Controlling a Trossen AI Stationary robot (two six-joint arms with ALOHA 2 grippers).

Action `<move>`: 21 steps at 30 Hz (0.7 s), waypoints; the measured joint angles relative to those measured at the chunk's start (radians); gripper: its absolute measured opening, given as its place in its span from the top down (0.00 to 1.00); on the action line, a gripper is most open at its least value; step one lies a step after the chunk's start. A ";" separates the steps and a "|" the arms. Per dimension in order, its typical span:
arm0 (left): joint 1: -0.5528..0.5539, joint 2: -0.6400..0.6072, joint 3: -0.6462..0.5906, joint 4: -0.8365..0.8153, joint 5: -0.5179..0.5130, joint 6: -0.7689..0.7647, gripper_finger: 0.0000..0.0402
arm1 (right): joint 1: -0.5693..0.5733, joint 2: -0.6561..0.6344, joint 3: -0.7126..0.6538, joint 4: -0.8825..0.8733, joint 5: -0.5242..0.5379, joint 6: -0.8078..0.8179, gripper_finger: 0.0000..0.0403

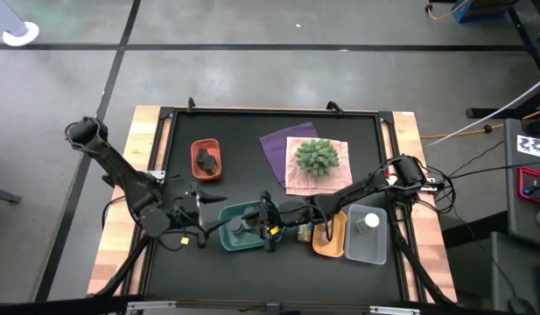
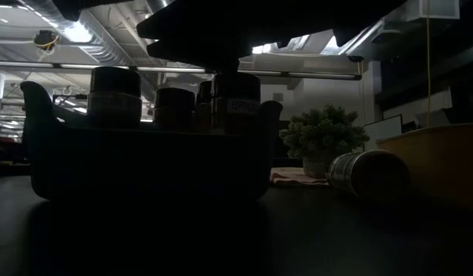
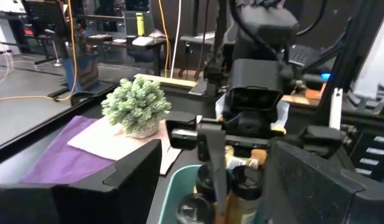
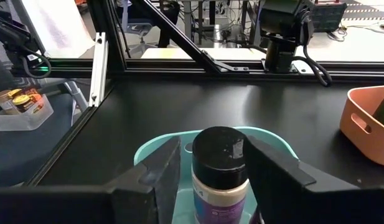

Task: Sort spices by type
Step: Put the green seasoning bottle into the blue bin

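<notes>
A teal tray (image 1: 227,234) near the table's front holds several dark-capped spice jars (image 2: 113,96). My right gripper (image 1: 266,219) is over the tray and part open above a black-capped jar (image 4: 220,158) with a purple label. The tray wall (image 2: 144,165) hides the jar's base. My left gripper (image 1: 202,208) is open and empty at the tray's left end; its fingers (image 3: 123,180) point toward the tray. Another jar (image 2: 366,175) lies on its side on the table between the teal tray and the yellow tray (image 1: 333,241). My right gripper holds nothing; its two fingers are apart above the black-capped jar. The fingers slant down from the table's right side. The jar stands upright in the teal tray.
A red-orange tray (image 1: 206,147) with dark lumpy pieces (image 1: 206,160) stands at the back left. A spiky green plant (image 1: 317,157) sits on pink and purple cloths (image 1: 278,144). A clear tray (image 1: 366,249) at the front right holds a white-capped jar (image 1: 368,221).
</notes>
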 joint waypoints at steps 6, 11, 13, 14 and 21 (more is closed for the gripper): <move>0.000 -0.012 0.000 -0.060 0.001 0.000 0.29 | 0.000 0.000 0.000 -0.001 0.000 0.032 0.57; 0.001 -0.012 0.000 -0.104 0.000 -0.039 0.29 | 0.000 0.001 0.000 -0.047 -0.011 0.065 0.57; 0.006 -0.012 0.000 -0.113 0.000 -0.070 0.29 | 0.000 0.001 0.000 -0.053 -0.032 0.112 0.57; 0.010 -0.012 0.000 -0.122 0.000 -0.087 0.29 | 0.000 0.001 0.000 -0.053 -0.054 0.133 0.57; 0.040 -0.012 0.000 -0.197 0.000 -0.160 0.29 | 0.000 -0.055 -0.001 -0.097 -0.149 0.199 0.57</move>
